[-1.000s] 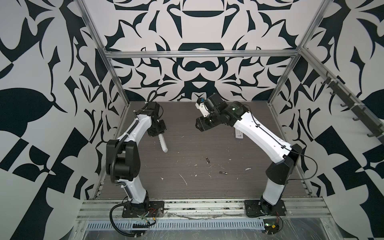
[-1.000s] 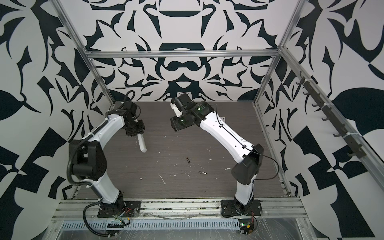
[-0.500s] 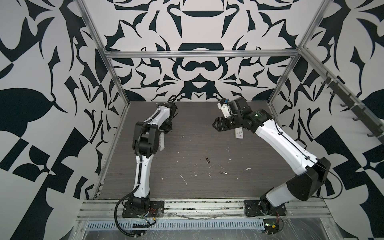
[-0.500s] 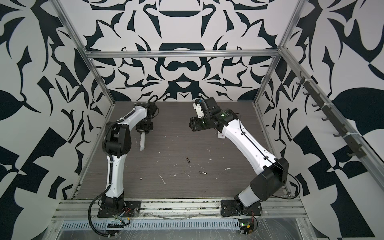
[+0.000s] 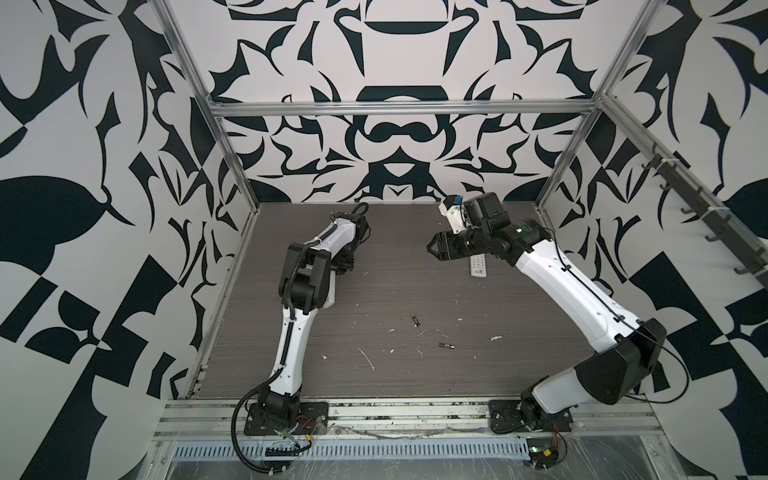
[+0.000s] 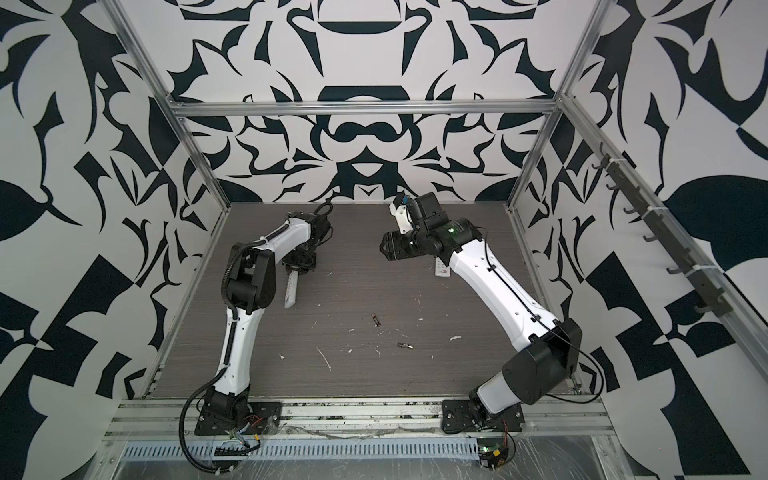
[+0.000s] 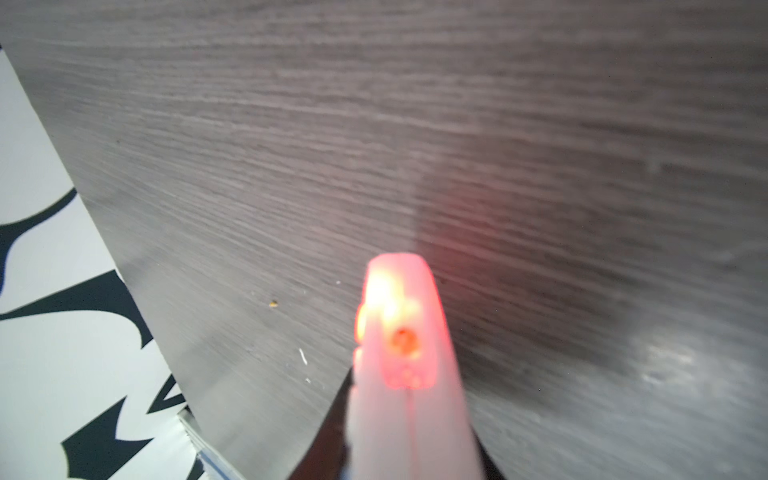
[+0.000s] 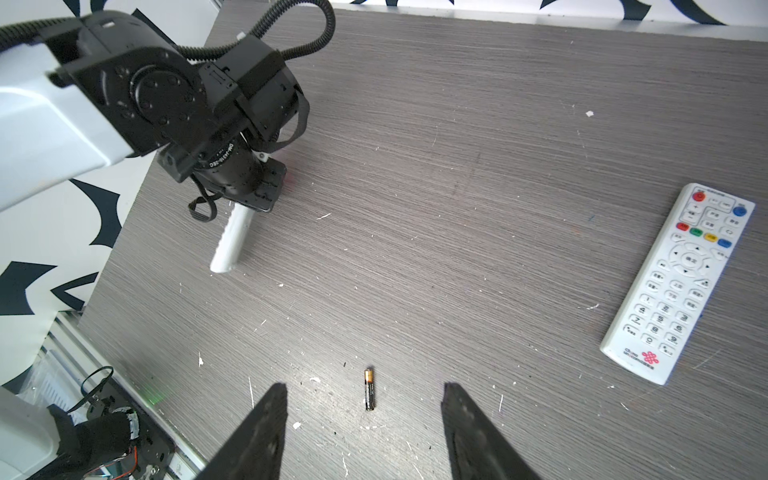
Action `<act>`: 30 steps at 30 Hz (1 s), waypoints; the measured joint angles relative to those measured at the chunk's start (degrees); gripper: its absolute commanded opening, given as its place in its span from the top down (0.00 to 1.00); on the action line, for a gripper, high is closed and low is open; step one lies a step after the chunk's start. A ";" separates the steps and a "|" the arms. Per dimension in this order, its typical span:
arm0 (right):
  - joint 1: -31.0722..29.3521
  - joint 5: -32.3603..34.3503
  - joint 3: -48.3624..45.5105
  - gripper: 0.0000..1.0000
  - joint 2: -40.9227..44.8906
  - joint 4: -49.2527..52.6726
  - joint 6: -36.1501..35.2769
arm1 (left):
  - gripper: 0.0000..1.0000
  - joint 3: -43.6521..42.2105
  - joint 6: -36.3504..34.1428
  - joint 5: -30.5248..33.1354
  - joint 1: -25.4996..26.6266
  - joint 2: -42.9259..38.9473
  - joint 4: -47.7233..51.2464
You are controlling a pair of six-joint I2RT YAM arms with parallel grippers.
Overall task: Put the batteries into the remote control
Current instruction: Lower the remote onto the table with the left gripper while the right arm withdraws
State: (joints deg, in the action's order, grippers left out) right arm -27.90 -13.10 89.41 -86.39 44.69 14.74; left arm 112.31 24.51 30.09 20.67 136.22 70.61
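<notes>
The left gripper [image 8: 248,204] grasps one end of a slim white remote [image 8: 231,243], which slants down toward the grey wood-grain table [image 8: 478,124]; in the left wrist view that remote is blurred and its far end glows red; the arm's black wrist motor bears white lettering that starts "DM". In a top view the left elbow hides most of this remote.

The right gripper [image 8: 365,432] hangs released above the table, jaws spread wide; past it lies a battery [image 8: 369,389], black with a coppery-gold band, flat on the table among white scraps [image 8: 314,379]; a second battery [image 5: 446,345] lies near it, toward the front edge.

Well to the side lies a buttoned remote [image 8: 677,282], face up, with red, green, yellow and blue keys, digit keys and a red knot logo; in both top views the right wrist covers its far end.
</notes>
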 measured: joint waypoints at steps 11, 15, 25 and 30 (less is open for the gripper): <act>0.55 1.03 0.22 0.38 -0.02 0.13 -0.15 | 0.58 -3.96 1.14 -3.82 0.52 -3.26 -2.62; 0.55 1.84 0.22 0.37 -0.02 0.48 -0.09 | 0.53 -5.14 1.40 -6.67 0.68 -5.20 -3.67; 0.55 4.31 0.61 0.36 -0.90 2.05 0.13 | 0.44 -13.66 2.95 -12.85 1.29 -20.26 -6.58; 1.18 6.60 2.43 0.26 -4.15 4.76 -0.11 | 0.42 -24.70 3.37 -18.64 3.26 -31.41 -12.92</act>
State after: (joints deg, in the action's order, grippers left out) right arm -26.72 -6.50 91.83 -90.54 49.45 14.63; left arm 87.61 27.88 11.44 23.92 104.81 57.69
